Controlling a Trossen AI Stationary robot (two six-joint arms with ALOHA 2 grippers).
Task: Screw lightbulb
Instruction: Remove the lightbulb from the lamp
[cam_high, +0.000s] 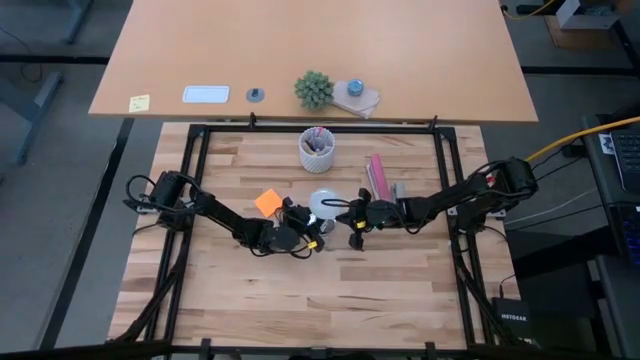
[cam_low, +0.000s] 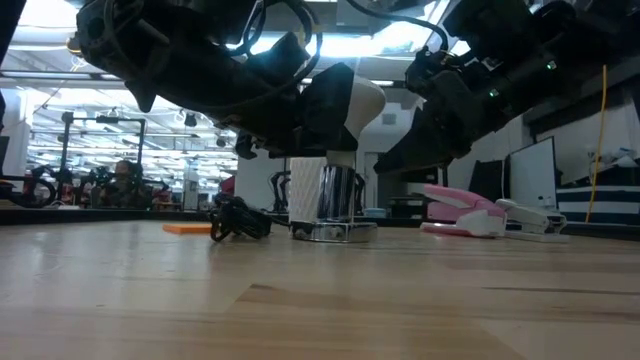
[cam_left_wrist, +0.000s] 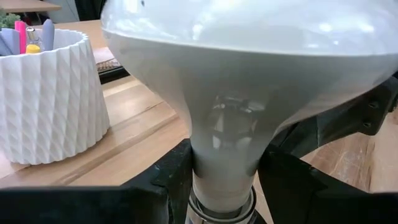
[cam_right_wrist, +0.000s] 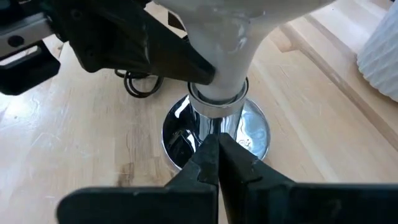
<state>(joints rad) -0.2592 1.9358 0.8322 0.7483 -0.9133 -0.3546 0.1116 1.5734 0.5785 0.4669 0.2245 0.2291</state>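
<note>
The white lightbulb (cam_left_wrist: 242, 81) stands upright, wide end up, its narrow neck in the socket of the round silvery fitting (cam_right_wrist: 214, 121) at mid-table. My left gripper (cam_left_wrist: 224, 180) comes from the table's left and is shut on the bulb's neck. My right gripper (cam_right_wrist: 217, 146) comes from the right, fingers shut, with its tip in the air beside the socket's top. In the high view the bulb (cam_high: 323, 203) shows between the two grippers. My left gripper pinches the bulb's narrow neck (cam_left_wrist: 224, 165) between its two fingers (cam_left_wrist: 174, 177), just above the socket. The fingers come almost level from the table's left. The bulb stands upright with its base in the fitting. My right gripper holds its shut fingertips (cam_right_wrist: 208, 155) above the fitting's round base plate (cam_right_wrist: 252, 134), beside the top of the socket. It slants down from the table's right.
A white ribbed cup of pens (cam_high: 317, 148) stands behind the fitting. A pink stapler (cam_high: 378, 175) lies to the right, an orange piece (cam_high: 268, 202) to the left. The fitting's black cord (cam_low: 238, 222) coils beside it. The near half of the table has free room.
</note>
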